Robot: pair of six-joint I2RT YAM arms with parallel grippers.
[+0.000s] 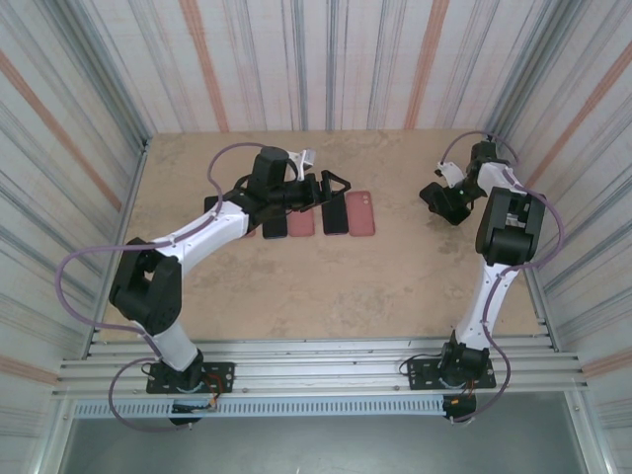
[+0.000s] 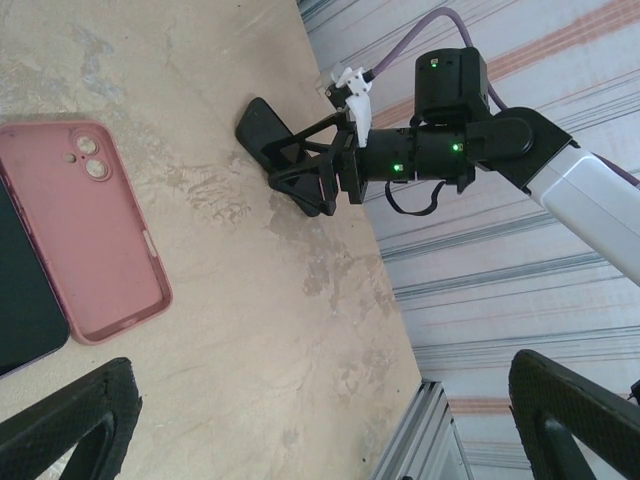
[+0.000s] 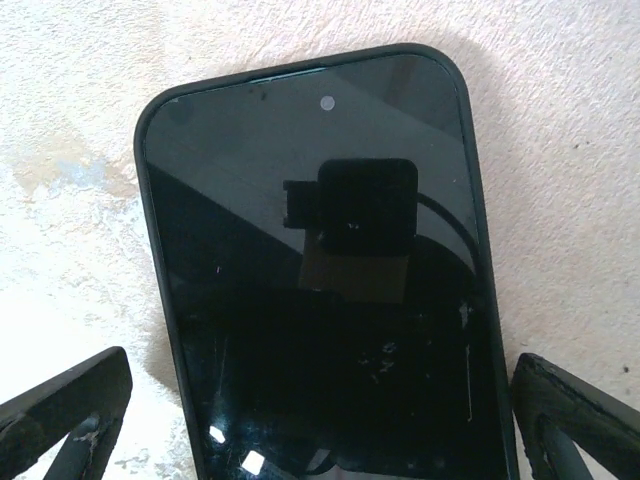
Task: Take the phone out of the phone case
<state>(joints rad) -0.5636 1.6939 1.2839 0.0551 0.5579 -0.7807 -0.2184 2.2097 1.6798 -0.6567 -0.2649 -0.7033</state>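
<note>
Phone (image 3: 310,270) lies flat, screen up, near the right edge of the table (image 1: 326,286), toward the far corner. It has a dark glossy screen, a thin black case rim all round, rounded corners, a small camera dot near the top and dust specks on the glass. The right gripper (image 2: 300,178) is directly above it, jaws spread wide, one finger each side, gripping nothing. The left gripper (image 2: 315,400) is also wide and empty, mid-table over an empty pink case (image 2: 90,230) just beside another dark phone (image 2: 20,290).

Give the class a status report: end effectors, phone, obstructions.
Left end effector open, empty. Right end effector open, straddling the phone. Phone screen-up on the table, still in black phone case. Nothing in the way.
</note>
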